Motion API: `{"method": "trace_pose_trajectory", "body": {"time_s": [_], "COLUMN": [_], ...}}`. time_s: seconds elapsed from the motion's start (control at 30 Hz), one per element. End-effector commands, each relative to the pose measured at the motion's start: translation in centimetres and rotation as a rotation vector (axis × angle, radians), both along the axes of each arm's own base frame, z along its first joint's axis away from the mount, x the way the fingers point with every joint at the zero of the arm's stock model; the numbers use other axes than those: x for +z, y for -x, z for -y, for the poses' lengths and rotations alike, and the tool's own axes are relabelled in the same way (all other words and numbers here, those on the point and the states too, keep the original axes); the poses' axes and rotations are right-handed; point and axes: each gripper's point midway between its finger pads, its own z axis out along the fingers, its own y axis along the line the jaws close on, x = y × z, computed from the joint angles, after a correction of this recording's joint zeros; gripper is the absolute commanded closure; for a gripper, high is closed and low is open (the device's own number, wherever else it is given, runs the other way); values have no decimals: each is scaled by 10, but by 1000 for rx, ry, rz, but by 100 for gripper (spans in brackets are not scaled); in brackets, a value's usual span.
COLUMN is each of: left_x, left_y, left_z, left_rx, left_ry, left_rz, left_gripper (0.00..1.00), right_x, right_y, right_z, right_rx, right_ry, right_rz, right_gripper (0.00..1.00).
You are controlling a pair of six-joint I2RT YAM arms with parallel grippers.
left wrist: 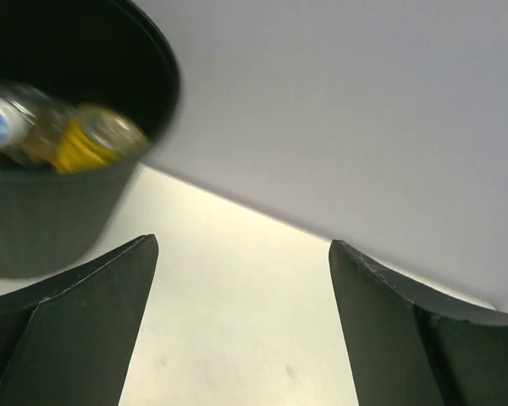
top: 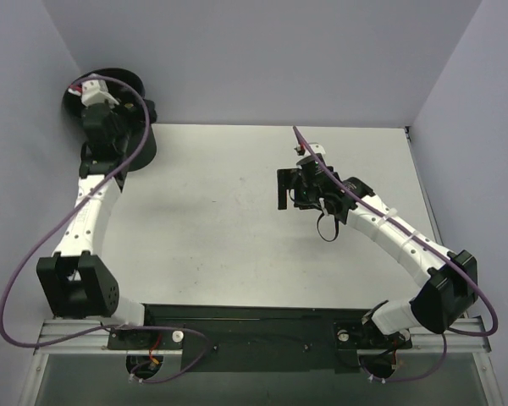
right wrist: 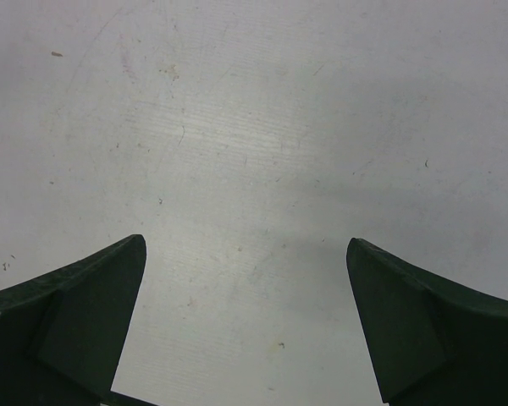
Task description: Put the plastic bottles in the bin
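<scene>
Well, the round black bin (left wrist: 55, 224) stands at the far left corner of the surface (top: 237, 245) with bottles (left wrist: 93, 139) lying inside. One is yellow and one blue-capped, but they are too blurred to count. From above, the left arm (top: 89, 211) covers most of the bin. The left claw (left wrist: 241, 245) is spread wide beside the rim. The right claw (right wrist: 244, 243) gapes over the surface.

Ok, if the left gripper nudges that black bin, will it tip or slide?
Probably slide rather than tip: the bin looks wide and stands upright on the smooth table. The bottles lying inside add some low weight, likely steadying it. Its thin-looking wall may flex a little if pushed hard.
</scene>
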Motion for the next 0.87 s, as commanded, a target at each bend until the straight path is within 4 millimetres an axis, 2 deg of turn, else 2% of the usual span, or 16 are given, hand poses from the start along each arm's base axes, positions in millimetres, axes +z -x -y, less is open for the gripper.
{"method": "trace_pose_trajectory", "body": {"time_s": [0.0,0.03,0.17,0.3,0.4,0.5,0.53,0.57,0.67,0.73,0.83], "left_x": [20,-9,-46,-87,-123,-152,-157,-164,-166,-163,-161], "left_y": [58,64,103,149,179,205,211,218,224,224,222], "left_z": [77,81,114,143,141,141,141,140,137,136,137], "left_rx": [-208,-210,-296,-373,-385,-420,-424,-431,-422,-409,-405], "left_ry": [-5,-41,-101,-193,-228,-211,-200,-194,-177,-167,-157], "left_rz": [129,59,-55,-163,-252,-321,-335,-342,-336,-325,-319], "left_gripper": [6,6,5,5,4,4,4,4,4,4,4], "right_x": [17,17,13,8,2,-8,-16,-15,-25,-27,-18], "right_y": [-7,-5,2,15,26,43,48,51,58,59,56], "right_z": [4,3,9,44,68,74,78,79,85,85,87], "right_rx": [-74,-72,-100,-187,-250,-243,-250,-266,-294,-297,-307], "right_ry": [-52,-62,-69,14,58,48,56,37,33,32,33], "right_rz": [40,36,31,49,54,31,16,23,8,5,30], "right_gripper": [0,0,0,0,0,0,0,0,0,1,1]}}
